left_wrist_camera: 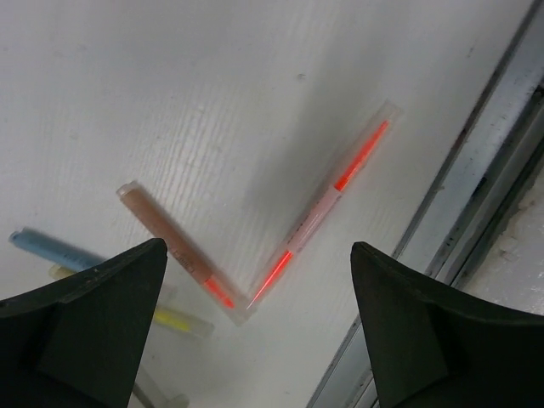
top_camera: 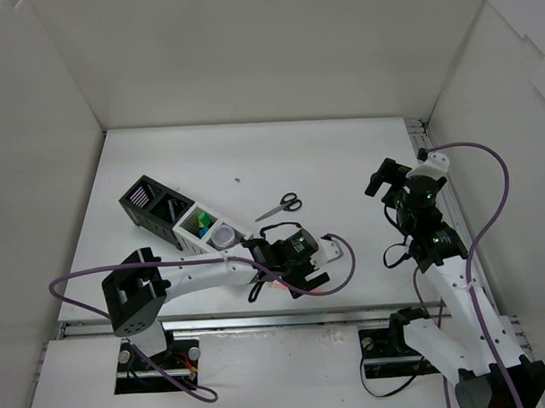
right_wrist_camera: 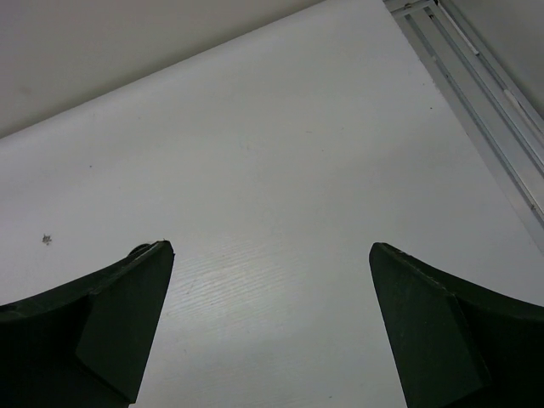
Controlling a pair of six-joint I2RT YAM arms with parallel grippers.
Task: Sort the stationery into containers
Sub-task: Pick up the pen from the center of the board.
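Observation:
My left gripper [left_wrist_camera: 257, 255] is open and hovers over loose pens on the white table. A clear red pen [left_wrist_camera: 327, 208] and a brown pen [left_wrist_camera: 166, 242] form a V between its fingers. A blue pen [left_wrist_camera: 51, 248] and a yellow pen [left_wrist_camera: 178, 320] lie to the left. In the top view the left gripper [top_camera: 297, 264] hides these pens. Black-handled scissors [top_camera: 281, 205] lie behind it. The mesh boxes [top_camera: 152, 208] stand in a row at the left, with highlighters [top_camera: 202, 226] in one box and a clear jar [top_camera: 224, 234] in another. My right gripper [top_camera: 381, 178] is open and empty over bare table [right_wrist_camera: 268, 251].
The table's metal front rail [left_wrist_camera: 476, 212] runs just right of the red pen. White walls enclose the table on three sides. A side rail [right_wrist_camera: 476, 110] shows at the right edge.

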